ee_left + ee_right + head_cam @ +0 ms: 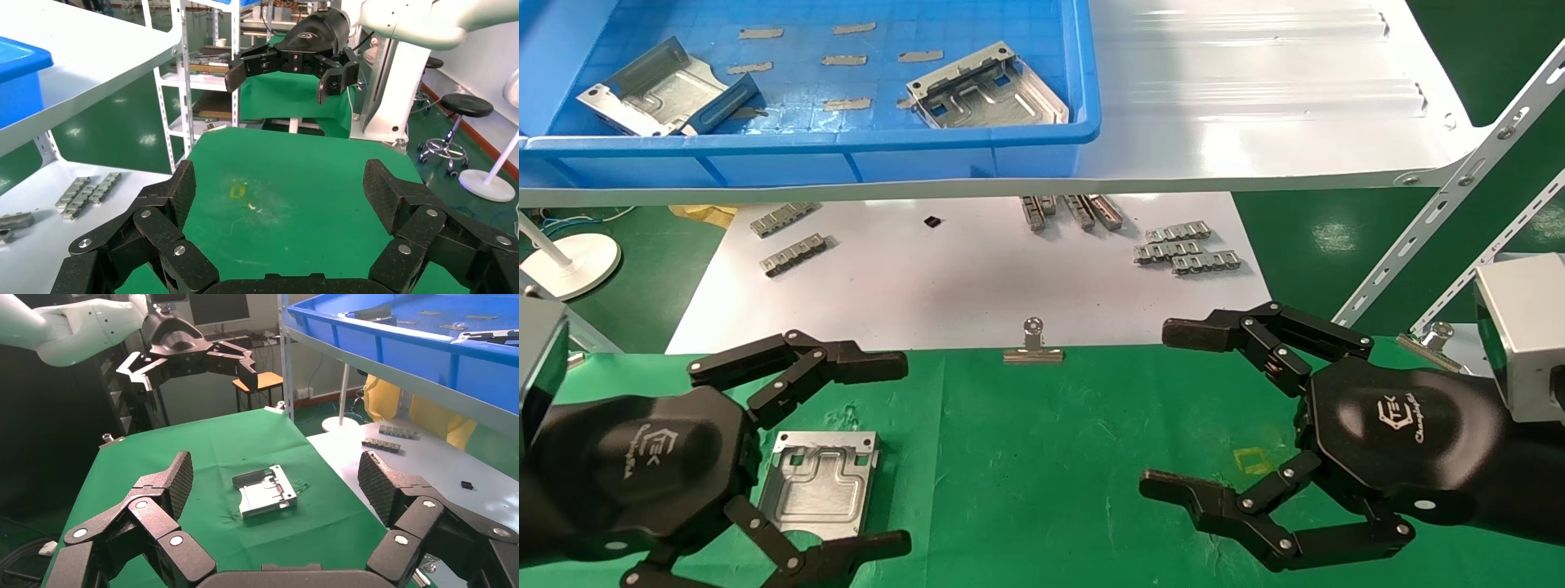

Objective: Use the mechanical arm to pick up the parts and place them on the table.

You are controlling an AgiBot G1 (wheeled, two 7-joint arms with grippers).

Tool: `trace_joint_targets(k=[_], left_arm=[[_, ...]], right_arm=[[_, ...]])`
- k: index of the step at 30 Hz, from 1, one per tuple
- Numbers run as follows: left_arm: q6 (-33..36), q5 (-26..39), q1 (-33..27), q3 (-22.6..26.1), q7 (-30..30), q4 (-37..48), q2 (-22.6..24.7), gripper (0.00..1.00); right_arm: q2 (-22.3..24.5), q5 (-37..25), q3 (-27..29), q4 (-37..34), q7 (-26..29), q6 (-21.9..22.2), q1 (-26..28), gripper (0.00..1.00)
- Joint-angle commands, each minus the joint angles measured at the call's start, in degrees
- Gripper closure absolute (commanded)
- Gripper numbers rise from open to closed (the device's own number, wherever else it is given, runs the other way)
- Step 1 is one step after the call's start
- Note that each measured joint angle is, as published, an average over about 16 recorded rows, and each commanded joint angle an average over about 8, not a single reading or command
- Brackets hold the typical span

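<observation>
One silver part (820, 483) lies flat on the green table (1042, 457), under and between the spread fingers of my left gripper (887, 453), which is open and hovers high above it without touching. The part also shows in the right wrist view (266, 491); it is hidden in the left wrist view. My right gripper (1173, 408) is open and empty over the table's right half. Two more parts (662, 88) (985, 88) lie in the blue bin (846, 151). In its own view my left gripper (284, 190) is open, and so is my right gripper (276, 485).
The blue bin stands on a glossy white shelf (1254, 98) above the work. Below it, a white sheet (977, 278) holds grey link strips (1185, 249) (793, 245). A binder clip (1033, 347) pins the cloth's far edge. Slotted shelf struts (1442, 204) run at the right.
</observation>
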Motion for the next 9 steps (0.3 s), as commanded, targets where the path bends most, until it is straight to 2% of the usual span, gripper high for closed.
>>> trace_joint_targets(k=[1,9], left_arm=[[0.01,0.01,-0.01,0.01,0.01,0.02,0.01,0.00],[0.02,0.03,-0.03,0.03,0.03,0.06,0.02,0.00]], right_arm=[[0.00,0.00,0.00,0.00,0.00,0.00,0.00,0.00],[0.00,0.00,0.00,0.00,0.00,0.00,0.00,0.00]])
